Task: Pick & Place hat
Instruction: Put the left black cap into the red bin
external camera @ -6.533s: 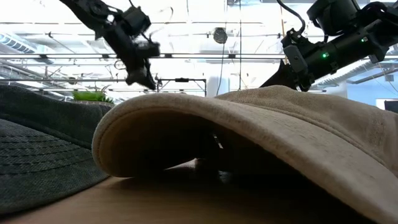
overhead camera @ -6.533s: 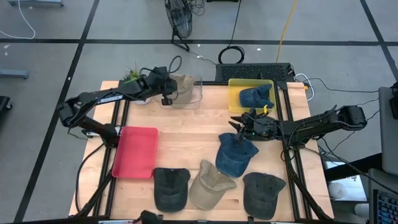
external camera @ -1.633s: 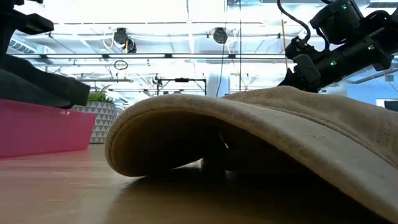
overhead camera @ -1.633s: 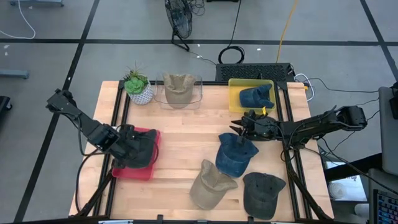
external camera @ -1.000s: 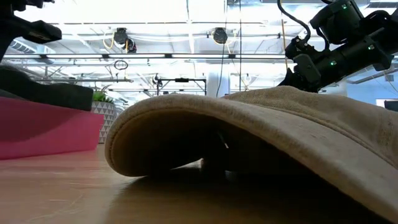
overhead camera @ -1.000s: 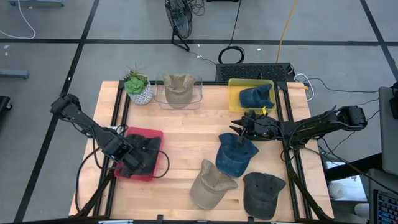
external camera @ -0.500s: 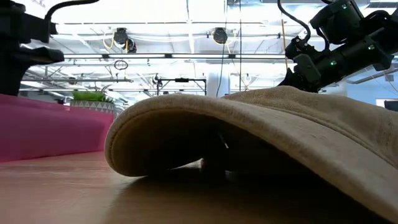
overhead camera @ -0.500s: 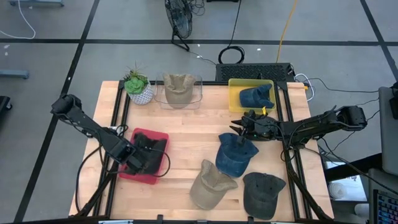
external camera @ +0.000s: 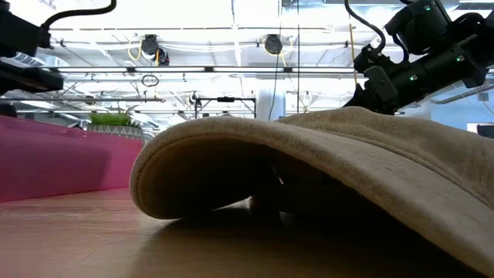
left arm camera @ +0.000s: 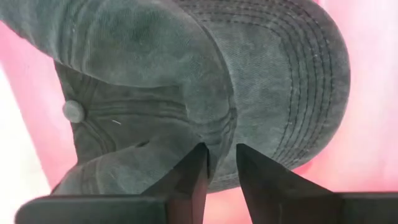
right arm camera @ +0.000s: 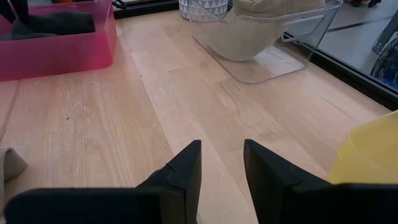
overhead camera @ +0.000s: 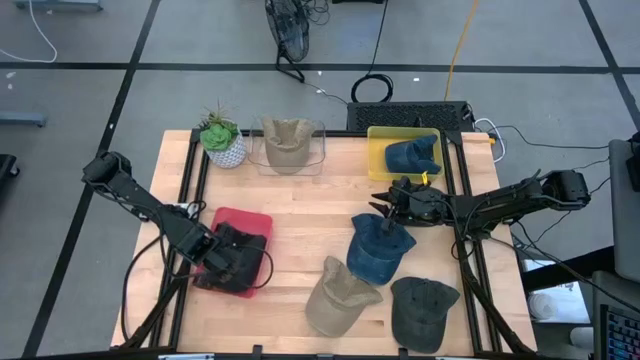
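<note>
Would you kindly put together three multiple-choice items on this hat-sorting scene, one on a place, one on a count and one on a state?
1. Where does the dark grey hat by the left gripper lie?
A. in the red bin
B. in the yellow bin
C. on the floor

2. How many hats lie on the bare table top, outside any bin?
A. one
B. three
C. five

3. How does the right gripper stand?
A. shut on the blue hat
B. open, holding nothing
C. shut on the plant pot

Answers:
1 A: the high view and left wrist view show the hat against the red bin.
2 B: the blue hat, the tan hat and another dark hat lie on the wood.
3 B: the right wrist view shows bare wood between its parted fingers.
</note>
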Robot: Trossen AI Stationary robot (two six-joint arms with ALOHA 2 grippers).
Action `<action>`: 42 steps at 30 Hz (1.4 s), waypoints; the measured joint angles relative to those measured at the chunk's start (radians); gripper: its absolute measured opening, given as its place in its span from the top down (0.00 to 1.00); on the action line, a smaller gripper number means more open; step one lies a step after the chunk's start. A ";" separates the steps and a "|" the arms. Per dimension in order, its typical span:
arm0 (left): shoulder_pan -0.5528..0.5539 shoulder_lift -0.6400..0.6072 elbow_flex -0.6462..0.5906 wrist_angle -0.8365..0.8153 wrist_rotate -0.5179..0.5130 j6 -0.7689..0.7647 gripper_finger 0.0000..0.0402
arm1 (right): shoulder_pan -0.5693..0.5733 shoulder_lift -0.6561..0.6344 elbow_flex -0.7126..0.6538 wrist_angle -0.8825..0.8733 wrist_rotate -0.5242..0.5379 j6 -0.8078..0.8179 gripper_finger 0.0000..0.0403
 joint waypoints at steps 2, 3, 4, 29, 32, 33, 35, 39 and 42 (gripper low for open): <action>-0.002 0.000 0.000 0.000 -0.005 0.008 0.79 | 0.000 0.000 0.000 0.000 0.000 0.000 0.75; -0.002 0.000 0.000 0.000 -0.007 0.008 0.80 | 0.000 0.000 0.000 0.000 0.000 0.000 0.75; -0.002 0.000 0.000 -0.001 -0.010 0.008 0.81 | 0.000 0.000 0.000 0.000 0.000 0.000 0.75; 0.026 -0.080 0.119 -0.147 -0.529 -0.039 0.85 | 0.000 0.000 0.000 0.000 0.000 0.001 0.75; 0.072 -0.075 0.102 -0.147 -0.519 -0.001 0.86 | 0.000 0.000 0.000 0.000 0.000 0.001 0.75; 0.090 -0.072 0.096 -0.147 -0.518 0.014 0.87 | 0.000 0.000 0.000 0.000 0.000 0.000 0.75; 0.129 -0.071 0.080 -0.145 -0.513 0.051 0.86 | 0.000 0.000 0.000 0.000 0.000 0.000 0.75; 0.226 -0.070 0.060 -0.123 -0.459 0.115 0.78 | 0.000 0.000 0.000 0.000 0.000 0.000 0.75; 0.286 -0.071 0.064 -0.091 -0.426 0.152 0.69 | 0.000 0.000 0.000 0.000 0.000 0.000 0.75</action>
